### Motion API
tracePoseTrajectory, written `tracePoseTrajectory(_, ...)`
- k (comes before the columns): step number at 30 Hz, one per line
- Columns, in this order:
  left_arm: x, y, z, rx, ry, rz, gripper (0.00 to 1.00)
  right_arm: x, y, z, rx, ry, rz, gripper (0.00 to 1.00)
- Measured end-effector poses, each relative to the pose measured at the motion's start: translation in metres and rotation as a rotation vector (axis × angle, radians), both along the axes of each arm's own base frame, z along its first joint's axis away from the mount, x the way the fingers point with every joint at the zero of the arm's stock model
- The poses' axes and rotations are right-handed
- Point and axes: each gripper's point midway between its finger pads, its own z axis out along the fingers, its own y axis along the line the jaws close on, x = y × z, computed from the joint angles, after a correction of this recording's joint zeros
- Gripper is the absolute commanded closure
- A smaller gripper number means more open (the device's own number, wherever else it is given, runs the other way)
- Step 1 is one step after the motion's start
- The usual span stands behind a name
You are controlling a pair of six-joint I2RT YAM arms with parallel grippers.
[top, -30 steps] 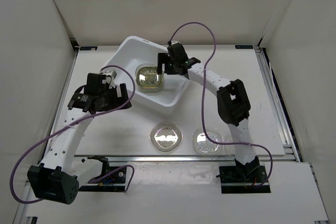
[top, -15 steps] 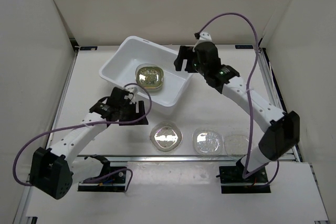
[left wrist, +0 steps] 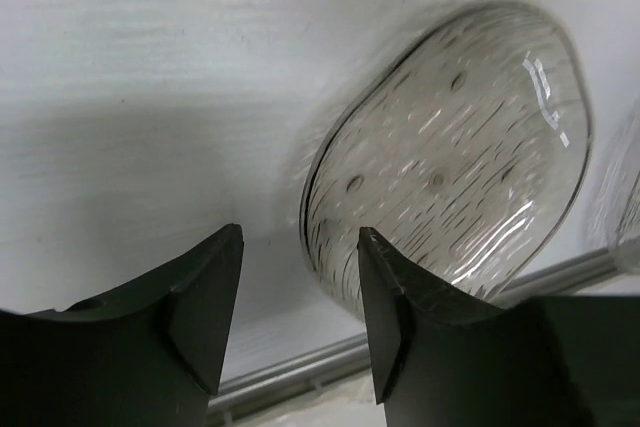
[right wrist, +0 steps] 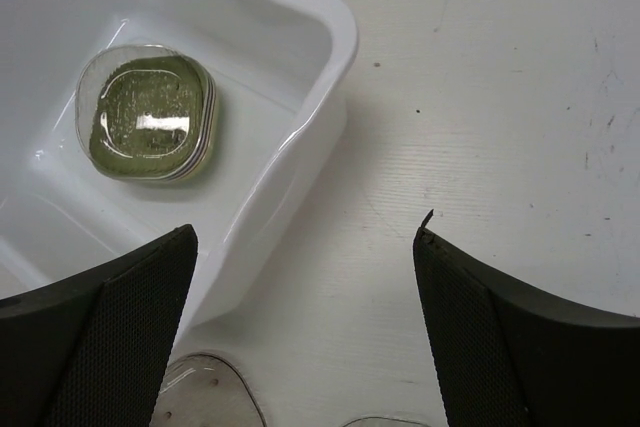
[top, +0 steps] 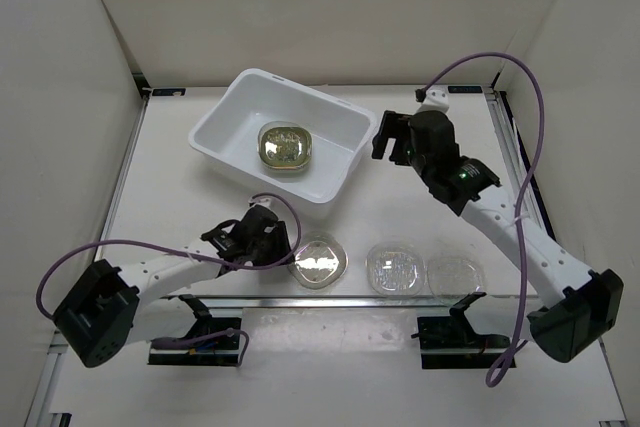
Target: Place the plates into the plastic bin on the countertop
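Note:
The white plastic bin (top: pixel 225 127) stands at the back of the countertop (top: pixel 440 207), holding a stack of plates (top: pixel 284 145) with a greenish one under a clear one. Three clear plates lie in a row near the front edge: left (top: pixel 317 260), middle (top: pixel 397 268), right (top: pixel 456 274). My left gripper (top: pixel 287 250) is open and low at the left plate's edge. In the left wrist view (left wrist: pixel 300 292) one finger (left wrist: pixel 400 317) overlaps that plate's (left wrist: pixel 450 137) near rim. My right gripper (top: pixel 386 137) is open and empty, above the countertop right of the bin (right wrist: pixel 335 42).
Metal rails (top: pixel 505 147) edge the countertop and white walls enclose it. The front rail (left wrist: pixel 290 377) runs just below the left plate. Purple cables loop off both arms. The stack (right wrist: pixel 150 112) and the left clear plate's edge (right wrist: pixel 205 397) show in the right wrist view.
My left arm has swung from the bin's left side down to the left clear plate at the front. My right arm has pulled out of the bin and moved right, uncovering the third clear plate.

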Motion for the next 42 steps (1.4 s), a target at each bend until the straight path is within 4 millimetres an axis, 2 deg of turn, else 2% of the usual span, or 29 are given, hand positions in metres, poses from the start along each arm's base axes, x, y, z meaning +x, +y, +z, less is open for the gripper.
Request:
tracePoseTrajectory(7,0.018,-0.005,-0.002,-0.004,-0.079,0.053,0.47,-0.007,-0.013,0.01,0.002,-0.031,-0.039,0.09)
tracePoseTrajectory(8,0.018,-0.006,-0.004,0.001,-0.082,0.051,0.53,-0.008,-0.015,0.01,0.0,-0.03,-0.042,0.09)
tracePoseTrajectory(13,0.023,-0.014,-0.007,-0.001,-0.105,0.043,0.66,-0.012,-0.023,0.014,-0.008,-0.039,-0.063,0.09)
tracePoseTrajectory(14,0.024,-0.015,-0.007,-0.001,-0.11,0.039,0.75,-0.012,-0.024,0.014,-0.009,-0.039,-0.065,0.09)
tracePoseTrajectory(17,0.02,-0.017,-0.008,0.006,-0.113,0.021,0.9,-0.015,-0.028,0.015,-0.015,-0.041,-0.075,0.09)
tracePoseTrajectory(22,0.012,-0.022,-0.002,0.011,-0.131,-0.036,0.9,-0.017,-0.032,0.016,-0.02,-0.045,-0.088,0.09)
tracePoseTrajectory(25,0.001,-0.022,0.009,0.042,-0.138,-0.107,0.9,-0.019,-0.036,0.014,-0.031,-0.049,-0.094,0.09)
tracePoseTrajectory(29,-0.003,-0.027,0.055,0.039,-0.191,-0.204,0.9,-0.018,-0.041,0.012,-0.053,-0.052,-0.111,0.08)
tracePoseTrajectory(32,0.008,-0.043,0.117,-0.012,-0.281,-0.243,0.9,-0.017,-0.047,0.011,-0.07,-0.056,-0.128,0.08)
tracePoseTrajectory(35,0.028,-0.058,0.189,-0.071,-0.403,-0.239,0.9,-0.012,-0.055,0.013,-0.076,-0.063,-0.152,0.08)
tracePoseTrajectory(37,0.047,-0.063,0.232,-0.093,-0.491,-0.196,0.9,-0.009,-0.063,0.013,-0.077,-0.065,-0.177,0.07)
tracePoseTrajectory(39,0.074,-0.056,0.259,-0.078,-0.549,-0.111,0.9,-0.005,-0.071,0.014,-0.076,-0.069,-0.2,0.07)
tracePoseTrajectory(42,0.136,-0.023,0.269,0.01,-0.574,0.088,0.9,0.001,-0.083,0.014,-0.072,-0.071,-0.238,0.07)
